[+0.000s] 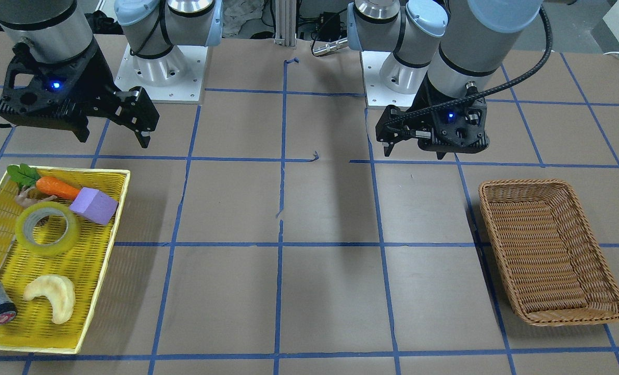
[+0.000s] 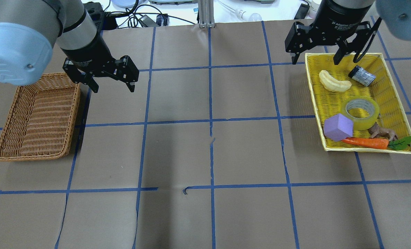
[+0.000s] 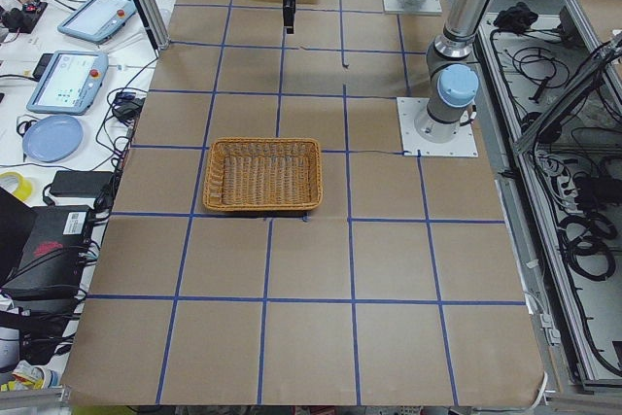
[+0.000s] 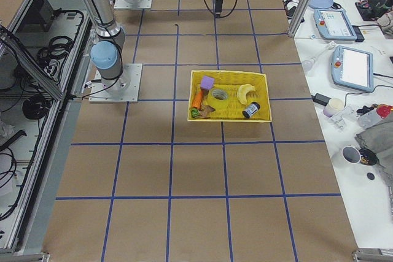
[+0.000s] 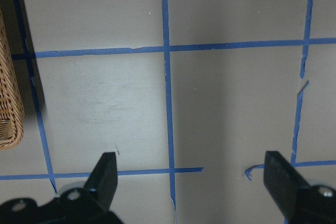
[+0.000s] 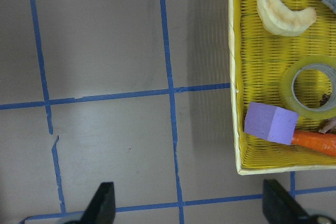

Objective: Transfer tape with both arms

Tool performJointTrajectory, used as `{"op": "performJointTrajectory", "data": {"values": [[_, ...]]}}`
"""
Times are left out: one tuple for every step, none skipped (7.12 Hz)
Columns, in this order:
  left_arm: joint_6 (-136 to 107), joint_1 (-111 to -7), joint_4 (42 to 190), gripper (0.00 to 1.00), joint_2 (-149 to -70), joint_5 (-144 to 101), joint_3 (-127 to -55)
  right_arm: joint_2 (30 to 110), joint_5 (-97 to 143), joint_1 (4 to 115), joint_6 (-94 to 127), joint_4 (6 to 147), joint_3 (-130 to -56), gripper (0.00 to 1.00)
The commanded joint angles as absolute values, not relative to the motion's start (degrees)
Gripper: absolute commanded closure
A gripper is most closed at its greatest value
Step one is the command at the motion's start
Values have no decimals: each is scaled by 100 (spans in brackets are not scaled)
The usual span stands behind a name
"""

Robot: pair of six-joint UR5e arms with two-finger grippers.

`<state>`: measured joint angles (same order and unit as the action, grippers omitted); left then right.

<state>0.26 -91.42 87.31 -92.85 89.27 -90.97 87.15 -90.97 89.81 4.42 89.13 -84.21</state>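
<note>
the wide ring of translucent yellow-green packing tape (image 2: 361, 111) lies flat in the yellow woven plastic tray (image 2: 388, 97), on the robot's right side of the tabletop. a purple foam block (image 2: 337, 127) sits right against one side of it, and a small brown figure (image 2: 381, 131) just beside another. the right end effector (image 2: 316, 57) hangs above the tray's far edge with its fingers spread wide and nothing between them. the left end effector (image 2: 113, 86) is likewise open and empty, near the brown wicker basket (image 2: 36, 114).

the step in hand looks like the right arm's pick. it would go best as a straight descent, one finger into the pale core hole and the other outside the ring wall. the side facing the pale crescent-shaped pastry (image 2: 334, 83) is the one to pinch, since the weave there is bare. the block and the orange toy carrot (image 2: 366, 142) then stay undisturbed. a high grip would leave the lower rim free for the left arm's hand-over.
</note>
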Motion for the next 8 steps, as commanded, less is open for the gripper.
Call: {"op": "performJointTrajectory", "data": {"values": [[26,-9149,8736,0,-9273,8895,-9097,8666,-9131,8939,413,8912,-8402,0],[26,-9149,8736,0,-9272,8903,-9097,8579,-9158,8878,100,8938,-8385,0],[26,-9141,8702,0,-9290,8929,-9097,8535,-9315,8686,-130,8930,-8376,0],[44,-9141,8736,0,-9334,8912,-9105,8412,-9360,8405,-593,8921,-8367,0],[44,-9141,8754,0,-9334,8930,-9105,8211,-9369,8141,-1154,8999,-8385,0],[44,-9141,8754,0,-9334,8930,-9105,7965,-9526,7886,-1726,9070,-8428,0],[44,-9141,8754,0,-9334,8921,-9105,7771,-9736,7536,-2401,9236,-8481,0],[35,-9141,8754,0,-9334,8877,-9097,7482,-9756,7149,-2791,9629,-8595,0]]}}
